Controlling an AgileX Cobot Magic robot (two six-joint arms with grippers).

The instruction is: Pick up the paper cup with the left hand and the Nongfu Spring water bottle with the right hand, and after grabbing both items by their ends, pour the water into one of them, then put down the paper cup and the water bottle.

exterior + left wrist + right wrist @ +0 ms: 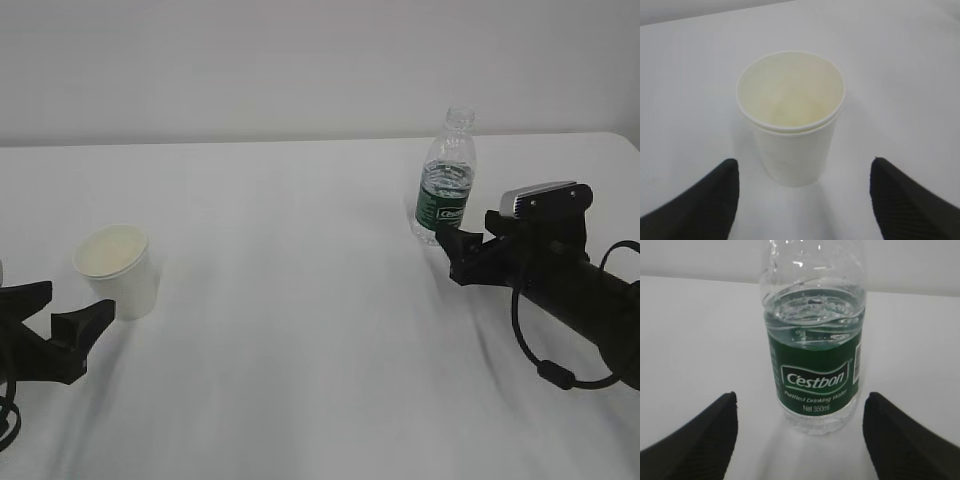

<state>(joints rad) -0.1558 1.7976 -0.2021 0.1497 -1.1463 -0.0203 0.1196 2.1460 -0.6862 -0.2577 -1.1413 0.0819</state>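
The white paper cup (118, 270) (790, 125) stands upright at the left of the table, its cream inside showing nothing in it. My left gripper (72, 302) (804, 162) is open just short of the cup, one finger on each side of its base, not touching. The capless C'estbon water bottle (445, 185) (812, 375) stands upright at the right, with a green label. The water (812, 315) reaches just above that label. My right gripper (462, 245) (800, 395) is open low in front of the bottle's base, fingers wide of its sides.
The white table (300, 330) carries only the cup and the bottle. Its far edge (250, 142) meets a plain pale wall, and its right corner lies to the right of the bottle. A black cable (545, 365) loops under the right arm.
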